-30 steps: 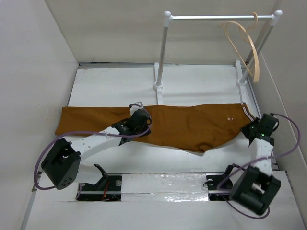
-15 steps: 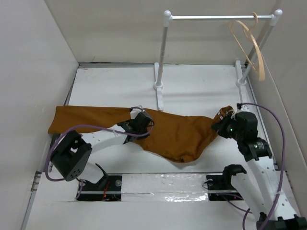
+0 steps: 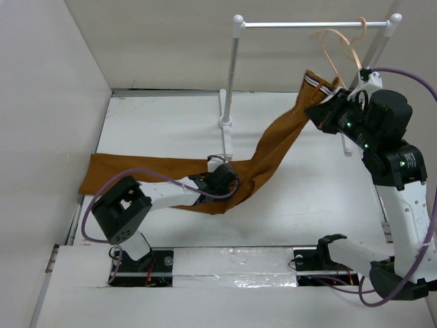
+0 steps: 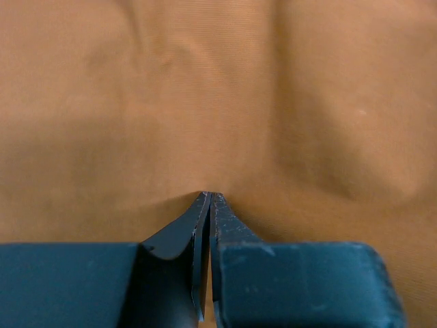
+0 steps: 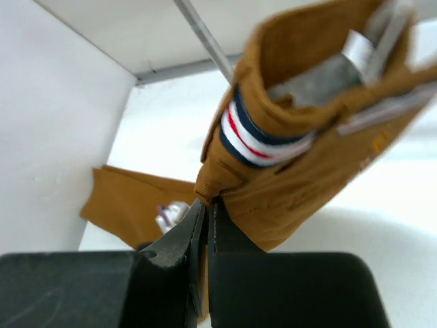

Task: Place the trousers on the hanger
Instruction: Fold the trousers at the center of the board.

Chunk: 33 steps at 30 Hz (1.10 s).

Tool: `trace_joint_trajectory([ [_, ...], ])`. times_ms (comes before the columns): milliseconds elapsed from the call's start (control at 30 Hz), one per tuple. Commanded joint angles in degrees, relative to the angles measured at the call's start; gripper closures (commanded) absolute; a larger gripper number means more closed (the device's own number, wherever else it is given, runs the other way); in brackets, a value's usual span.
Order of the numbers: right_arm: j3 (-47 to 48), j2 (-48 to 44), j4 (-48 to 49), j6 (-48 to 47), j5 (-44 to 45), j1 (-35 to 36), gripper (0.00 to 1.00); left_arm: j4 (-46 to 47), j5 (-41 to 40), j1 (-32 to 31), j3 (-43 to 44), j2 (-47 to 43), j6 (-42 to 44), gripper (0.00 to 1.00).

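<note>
The right hand (image 3: 319,113) is clenched on the waist end of the trousers (image 3: 273,140). In its wrist view the two fingers (image 5: 198,225) meet on the edge of the cloth, just under a waistband striped white, red and dark blue. This hand is held high, above the far right part of the bench (image 3: 157,130). There the waistband stands just beside the lower part of the hanger (image 3: 348,51); whether the two touch I cannot tell.

The left hand (image 3: 229,179) is low at the bench, near its middle. Its fingers (image 4: 225,229) are pinched together on a small pucker of the brown cloth, which fills that wrist view.

The trousers' long axis bends at the left hand. From the leg ends at the left side of the bench they lie flat and run rightward. From the left hand they climb as a slanting band up to the right hand. The waist end points up and to the far right, and the leg ends point left.

The hanger hangs tilted by its hook from the right end of the rail stand (image 3: 307,24), which stands at the back of the bench.
</note>
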Motion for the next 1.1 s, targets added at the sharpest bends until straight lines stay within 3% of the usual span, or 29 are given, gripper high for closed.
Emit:
trace_joint_trajectory([
  [0,7.9,1.9,4.0,-2.1,-6.1,-0.6,1.00,2.1,1.4,-3.7,5.7,4.5,-2.0,1.00],
  [133,11.3,3.7,3.3,-3.4,-6.7,1.6,1.00,3.7,3.8,-6.9,15.2,11.9,-2.1,1.00],
  [367,12.7,4.8,1.0,-5.2,-4.6,4.0,1.00,2.0,7.3,-9.3,39.0,28.4,-3.4,1.00],
  [533,12.4,5.1,-0.1,-6.5,-5.3,4.0,1.00,2.9,7.4,-9.9,40.5,28.5,-6.2,1.00],
  [667,9.5,4.5,2.1,-5.6,-5.2,6.3,1.00,1.4,2.5,-6.3,31.3,18.9,-5.1,0.99],
  [767,9.1,5.6,3.8,-4.8,-5.0,9.0,1.00,0.7,-0.6,-2.5,21.5,5.9,-1.4,0.90],
  [1000,10.3,12.0,10.2,-1.9,-1.0,18.8,1.00,-12.6,-6.3,15.2,12.4,-28.5,3.7,0.89],
  [1067,11.7,14.3,12.5,-0.8,0.4,23.3,1.00,-14.2,-3.2,24.9,11.5,-33.8,5.4,0.89],
])
